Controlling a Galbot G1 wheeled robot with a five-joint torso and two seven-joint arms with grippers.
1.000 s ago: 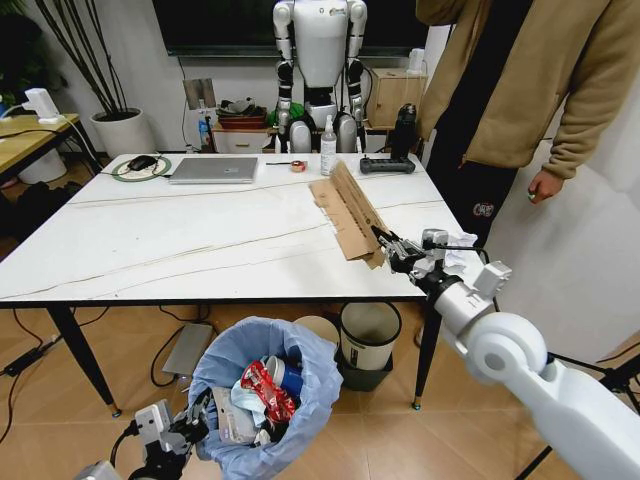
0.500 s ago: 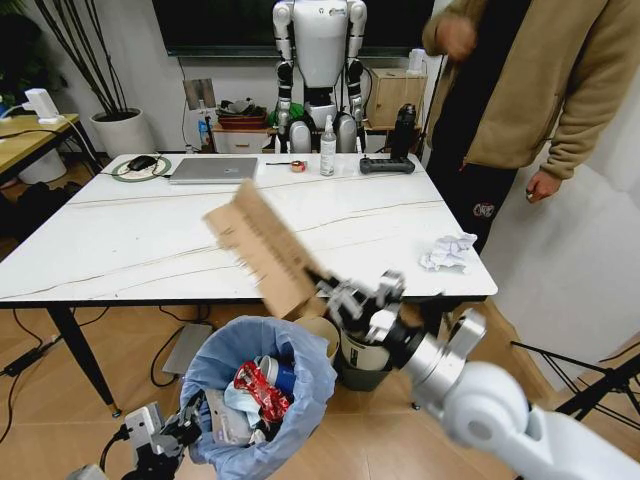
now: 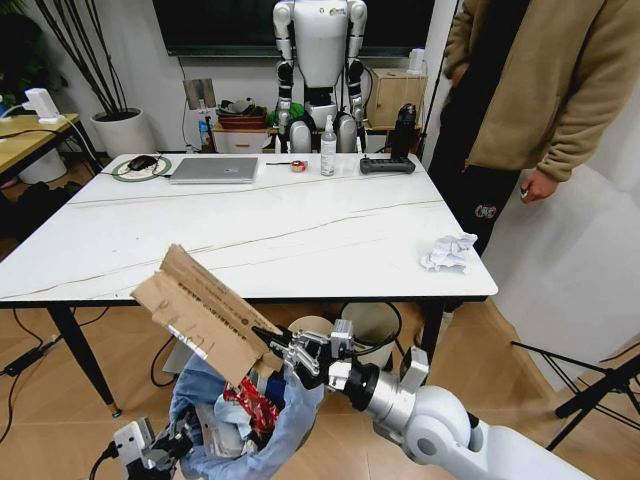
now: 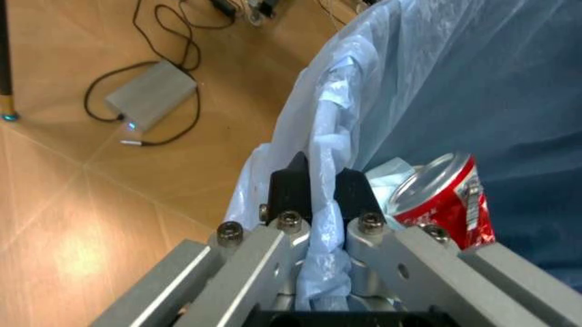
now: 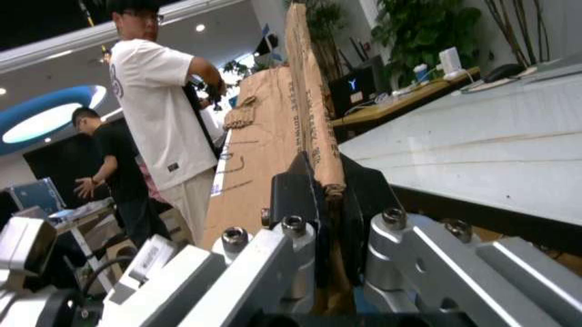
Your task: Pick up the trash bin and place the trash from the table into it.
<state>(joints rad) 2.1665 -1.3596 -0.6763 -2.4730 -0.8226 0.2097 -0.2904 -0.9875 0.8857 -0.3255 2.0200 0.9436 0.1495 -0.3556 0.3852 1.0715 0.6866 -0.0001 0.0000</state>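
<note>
My right gripper (image 3: pixel 272 345) is shut on the corner of a torn brown cardboard sheet (image 3: pixel 205 315), holding it tilted just above the trash bin (image 3: pixel 297 425). In the right wrist view the cardboard (image 5: pixel 272 129) stands clamped between the fingers (image 5: pixel 293 194). The bin is lined with a crinkled light-blue bag and holds a crushed red can (image 3: pixel 248 405) and other litter. My left gripper (image 3: pixel 183 438) is shut on the bag-covered rim (image 4: pixel 314 204), with the red can (image 4: pixel 446 201) just inside. A crumpled pale tissue (image 3: pixel 448 250) lies near the right edge of the table (image 3: pixel 200 230).
At the table's far side are a grey laptop (image 3: pixel 213 170), a spray bottle (image 3: pixel 328 148) and a black device (image 3: pixel 392 160). A white bin stands under the table. A person (image 3: pixel 540 90) stands at right. A power brick (image 4: pixel 150 102) and cables lie on the floor.
My right gripper has carried the cardboard from the table's right edge down and left to just over the bin. The left gripper keeps its hold on the rim.
</note>
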